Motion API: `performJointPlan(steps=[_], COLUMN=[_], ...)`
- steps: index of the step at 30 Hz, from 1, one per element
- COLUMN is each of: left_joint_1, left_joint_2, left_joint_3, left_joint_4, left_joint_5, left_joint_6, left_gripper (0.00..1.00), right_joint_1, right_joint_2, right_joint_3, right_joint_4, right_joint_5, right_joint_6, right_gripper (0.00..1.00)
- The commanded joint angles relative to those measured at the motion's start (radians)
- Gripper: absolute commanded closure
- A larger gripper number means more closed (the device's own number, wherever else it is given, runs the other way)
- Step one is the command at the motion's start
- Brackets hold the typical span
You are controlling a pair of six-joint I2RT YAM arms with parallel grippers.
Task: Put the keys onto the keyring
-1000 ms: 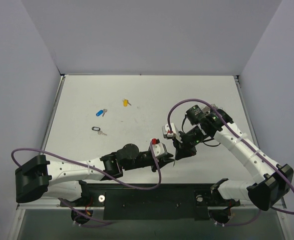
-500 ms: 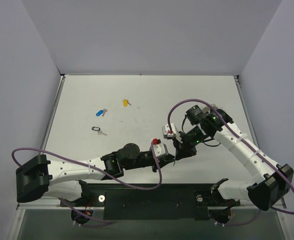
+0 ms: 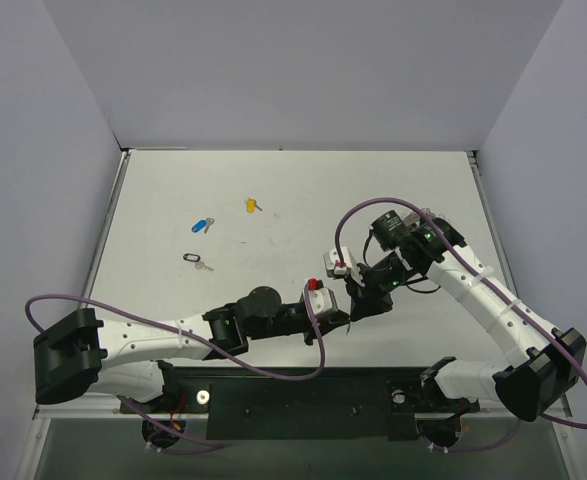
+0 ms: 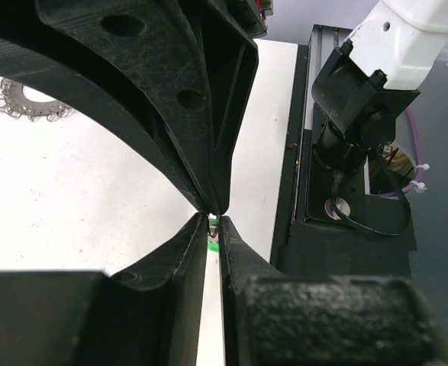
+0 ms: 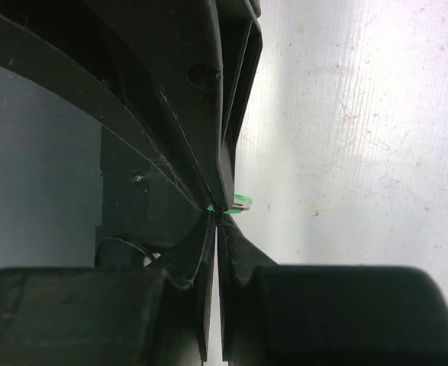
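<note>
Near the front centre of the counter (image 3: 273,180), the two hands meet tip to tip. The right hand (image 5: 217,210) is closed, pinching the green-headed key (image 5: 240,203) at its fingertips. The left hand (image 4: 214,223) has its fingers almost together with a green sliver in the gap; a grip cannot be confirmed. The keyring (image 4: 27,105) lies flat on the counter, apart from both hands. The blue-headed key (image 3: 202,225), yellow-headed key (image 3: 251,205) and black-headed key (image 3: 195,260) lie loose at far left.
</note>
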Motion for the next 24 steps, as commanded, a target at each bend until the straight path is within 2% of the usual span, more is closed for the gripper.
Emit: performJointPlan(steps=[1, 11, 20, 22, 23, 24], left_joint_1=[0.004, 0.012, 0.019, 0.022, 0.024, 0.024], left_joint_2=[0.008, 0.006, -0.006, -0.017, -0.026, -0.031], left_joint_3=[0.046, 0.046, 0.012, -0.028, -0.061, -0.077], left_joint_4=[0.015, 0.008, 0.079, 0.163, 0.193, 0.257], left_joint_5=[0.018, 0.038, -0.010, -0.038, -0.046, -0.064], left_joint_6=[0.015, 0.005, -0.080, -0.126, -0.154, -0.165], left_gripper=[0.83, 1.00, 1.00, 1.00, 1.00, 1.00], right_joint_1=[-0.005, -0.005, -0.008, -0.025, -0.032, -0.060], right_joint_2=[0.001, -0.005, -0.010, -0.013, -0.013, -0.014], right_joint_3=[0.010, 0.011, 0.011, 0.010, 0.013, 0.017], right_joint_4=[-0.044, -0.045, -0.047, -0.047, -0.045, -0.053], right_joint_5=[-0.037, -0.040, -0.048, -0.077, -0.091, -0.125], right_joint_6=[-0.016, -0.016, -0.017, -0.011, -0.004, 0.000], right_gripper=[1.00, 1.00, 0.98, 0.79, 0.64, 0.59])
